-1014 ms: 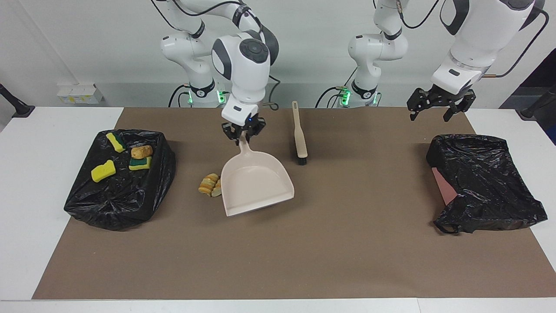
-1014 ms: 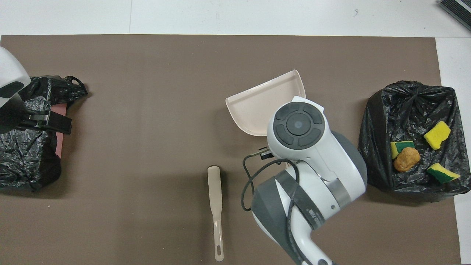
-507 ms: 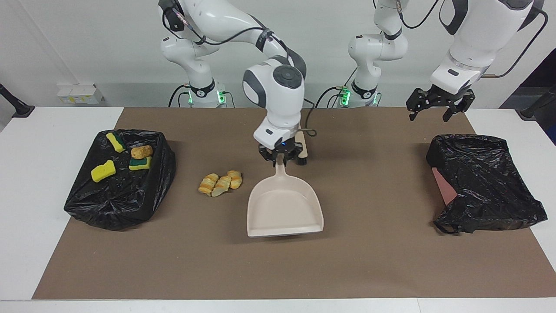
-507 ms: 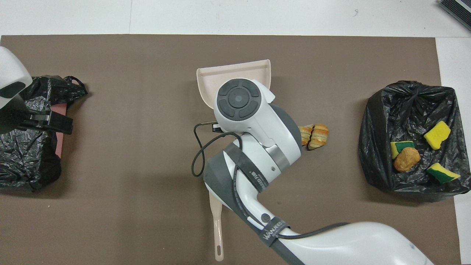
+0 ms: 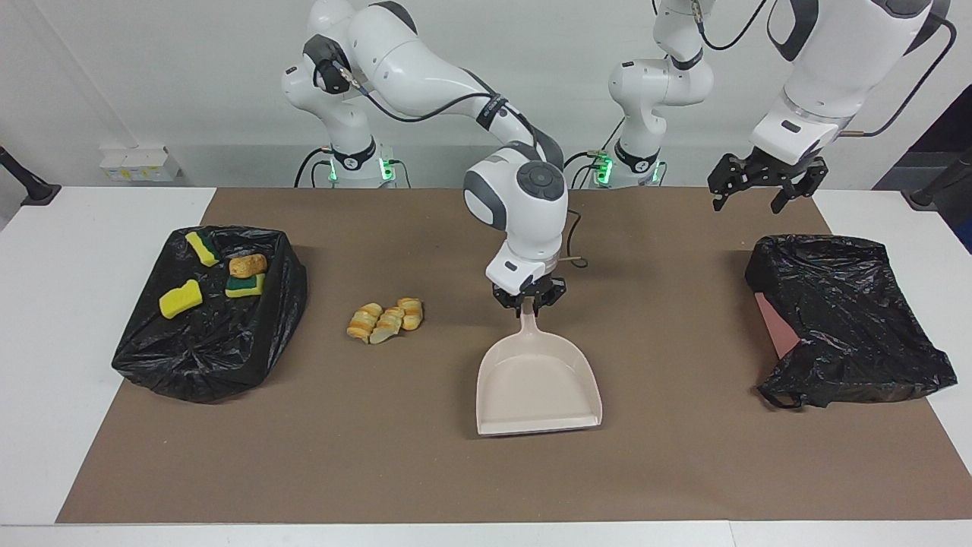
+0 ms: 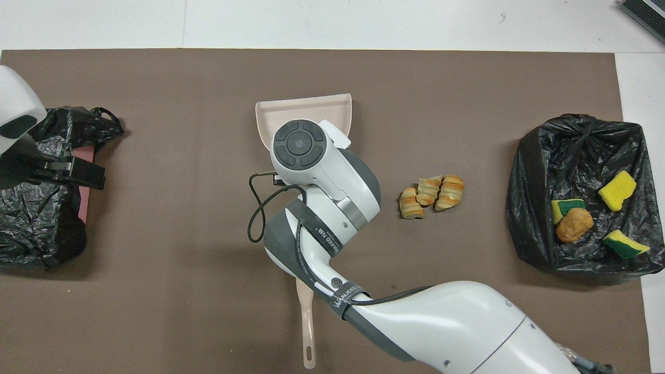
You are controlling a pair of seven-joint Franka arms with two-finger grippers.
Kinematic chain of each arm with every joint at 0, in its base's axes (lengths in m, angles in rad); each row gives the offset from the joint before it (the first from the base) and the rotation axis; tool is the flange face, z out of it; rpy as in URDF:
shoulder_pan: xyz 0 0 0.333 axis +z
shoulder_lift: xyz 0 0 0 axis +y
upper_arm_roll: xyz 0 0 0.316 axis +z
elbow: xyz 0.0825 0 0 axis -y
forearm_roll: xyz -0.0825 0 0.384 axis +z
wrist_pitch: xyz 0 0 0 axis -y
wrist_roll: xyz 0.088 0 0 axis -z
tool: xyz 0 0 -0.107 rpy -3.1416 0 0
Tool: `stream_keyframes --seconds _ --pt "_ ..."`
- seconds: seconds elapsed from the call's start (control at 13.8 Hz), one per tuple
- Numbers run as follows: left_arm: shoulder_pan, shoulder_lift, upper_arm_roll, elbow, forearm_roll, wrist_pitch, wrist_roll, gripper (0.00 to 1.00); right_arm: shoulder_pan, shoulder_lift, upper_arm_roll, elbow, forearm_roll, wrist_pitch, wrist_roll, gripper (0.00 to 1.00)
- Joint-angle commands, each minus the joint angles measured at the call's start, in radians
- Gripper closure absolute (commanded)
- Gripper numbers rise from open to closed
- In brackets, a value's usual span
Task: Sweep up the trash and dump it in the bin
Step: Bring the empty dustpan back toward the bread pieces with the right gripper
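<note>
Here the right gripper (image 5: 528, 299), clamped on the handle of the dustpan (image 5: 538, 384) at centre frame, has the bread pieces (image 5: 386, 320) lying unswept toward frame left, short of the bin (image 5: 209, 357). The pan's handle-to-lip axis runs down-frame, so its mouth faces away from them. The left gripper (image 5: 765, 186) waits spread wide and empty at upper right.

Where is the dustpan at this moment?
The dustpan sits mid-mat, its handle clamped in the right tool. The bread pieces lie beside it toward the right arm's end, apart from it; in the overhead view the arm hides most of the pan.
</note>
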Motion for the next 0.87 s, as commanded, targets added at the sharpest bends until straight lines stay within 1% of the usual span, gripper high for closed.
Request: stream_keyframes --seconds 0.0,0.07,0.14,0.22,0.29,0.36,0.51,0.58,0.8 --pt "0.032 0.003 -0.001 0.002 -0.013 0.009 0.008 0.00 -0.017 0.019 0.003 0.020 0.042 0.052 0.004 0.86" --pt "0.035 0.001 -0.001 0.002 -0.013 0.009 0.008 0.00 -0.017 0.017 0.003 0.015 0.072 0.060 0.000 0.77" --pt "0.038 0.003 -0.001 0.002 -0.013 0.009 0.008 0.00 -0.012 0.011 0.003 0.015 0.071 0.054 0.000 0.67" --pt "0.039 0.001 -0.001 0.002 -0.013 0.009 0.008 0.00 -0.005 0.005 0.003 0.015 0.071 0.052 0.000 0.51" --pt "0.038 0.001 -0.001 0.002 -0.013 0.009 0.008 0.00 -0.007 -0.006 0.003 0.004 0.069 0.049 -0.002 0.30" --pt "0.036 0.001 -0.001 0.002 -0.013 0.009 0.008 0.00 -0.009 -0.049 0.003 -0.035 0.069 0.041 -0.022 0.00" --pt "0.036 0.003 -0.001 0.002 -0.013 0.009 0.008 0.00 -0.007 -0.141 0.005 -0.129 0.085 0.028 -0.071 0.00" --pt "0.038 0.001 -0.001 0.002 -0.013 0.009 0.008 0.00 -0.001 -0.184 0.005 -0.178 0.086 0.015 -0.059 0.00" --pt "0.038 0.001 -0.001 0.002 -0.011 0.009 0.008 0.00 0.006 -0.354 0.020 -0.369 0.149 0.005 -0.055 0.00"
